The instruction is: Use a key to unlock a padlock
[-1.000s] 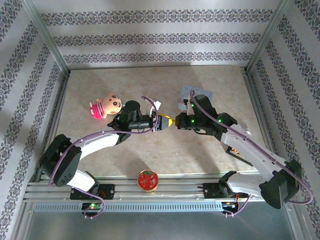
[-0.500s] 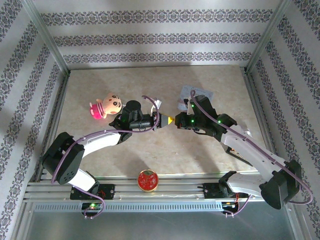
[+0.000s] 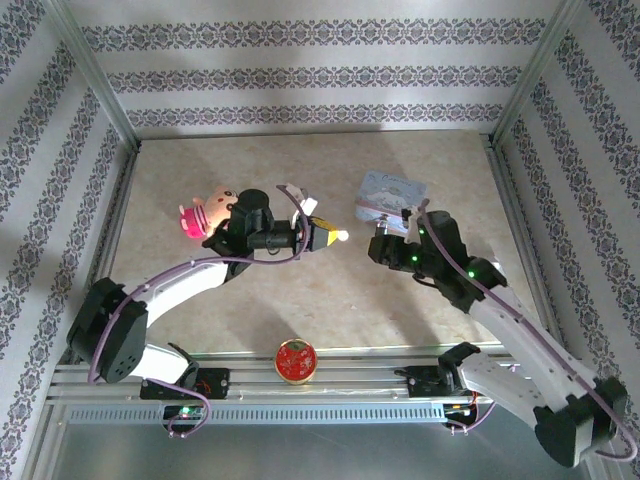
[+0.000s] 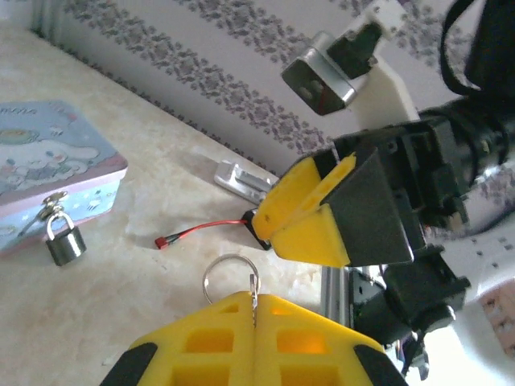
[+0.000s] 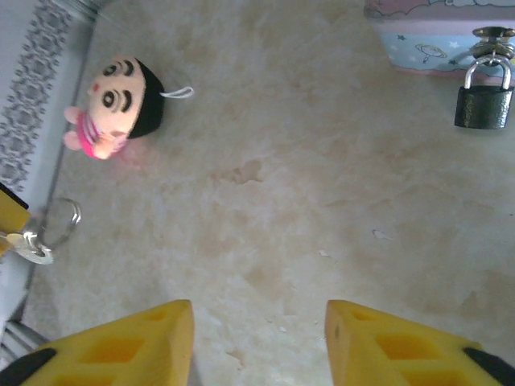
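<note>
From above, the box [image 3: 392, 188] lies flat at the far middle-right of the table [image 3: 300, 290], lid down, so what it holds cannot be told. A red tin [image 3: 295, 360] sits at the near edge between the arm bases, lid on. A doll [image 3: 205, 212] lies at the left, just beside the left arm. The left gripper [image 3: 330, 238] hangs mid-table with its jaws together. The right gripper [image 3: 384, 246] stands a little apart from it, near the box's near edge.

The left wrist view has the left gripper's yellow fingers [image 4: 201, 334] pressed together on the key [image 4: 253, 285], whose ring [image 4: 232, 273] juts out ahead of them. The box shows at the left, closed, with the padlock [image 4: 64, 241] hanging from its hasp, shackle shut and body touching the table. The right gripper faces the camera. A red wire [image 4: 201, 232] lies on the table beyond the ring.

In the right wrist view the right gripper's fingers [image 5: 121, 342] stand apart with only bare table between them. The padlock hangs locked from the box at the top right, the doll lies at the upper left, and the key and ring show at the left edge.

A second ago the two grippers met tip to tip and the right one covered the box's near corner. Since then the right arm has drawn back and parted its jaws, the box lies in full view, and the left gripper alone grips the key.
</note>
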You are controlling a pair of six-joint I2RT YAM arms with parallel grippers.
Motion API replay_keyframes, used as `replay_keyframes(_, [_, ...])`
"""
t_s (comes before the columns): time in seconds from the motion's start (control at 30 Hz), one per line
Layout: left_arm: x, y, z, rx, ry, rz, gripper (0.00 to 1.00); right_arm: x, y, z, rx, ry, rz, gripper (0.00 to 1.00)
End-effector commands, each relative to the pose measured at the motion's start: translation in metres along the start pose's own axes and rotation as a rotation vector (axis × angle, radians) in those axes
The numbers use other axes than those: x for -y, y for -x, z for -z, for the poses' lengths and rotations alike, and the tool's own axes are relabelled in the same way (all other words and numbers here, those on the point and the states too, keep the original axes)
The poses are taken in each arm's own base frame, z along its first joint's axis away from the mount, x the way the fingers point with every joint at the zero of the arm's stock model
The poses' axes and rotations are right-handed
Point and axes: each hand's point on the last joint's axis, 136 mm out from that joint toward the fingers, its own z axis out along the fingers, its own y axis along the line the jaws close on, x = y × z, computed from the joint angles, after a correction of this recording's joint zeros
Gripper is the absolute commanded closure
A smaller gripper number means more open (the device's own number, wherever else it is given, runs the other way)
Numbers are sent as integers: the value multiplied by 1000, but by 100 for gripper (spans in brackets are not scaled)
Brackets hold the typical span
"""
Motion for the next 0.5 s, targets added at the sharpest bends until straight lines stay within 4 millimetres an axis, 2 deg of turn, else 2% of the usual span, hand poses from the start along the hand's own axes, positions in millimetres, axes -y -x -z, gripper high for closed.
replay_keyframes(0.0, [31, -11, 11, -111, -141, -174, 100, -38, 3, 17, 51, 213, 126, 47])
replay_keyframes(0.1, [47, -16, 17, -148, -221, -253, 100, -70, 2, 37, 107, 398, 251, 46])
replay_keyframes(0.33, [67, -5, 25, -154, -303, -344, 100, -89, -1, 54, 178, 520, 379, 59])
replay_keyframes(0.47, [72, 4, 25, -122, -325, -359, 100, -99, -7, 50, 152, 545, 414, 60])
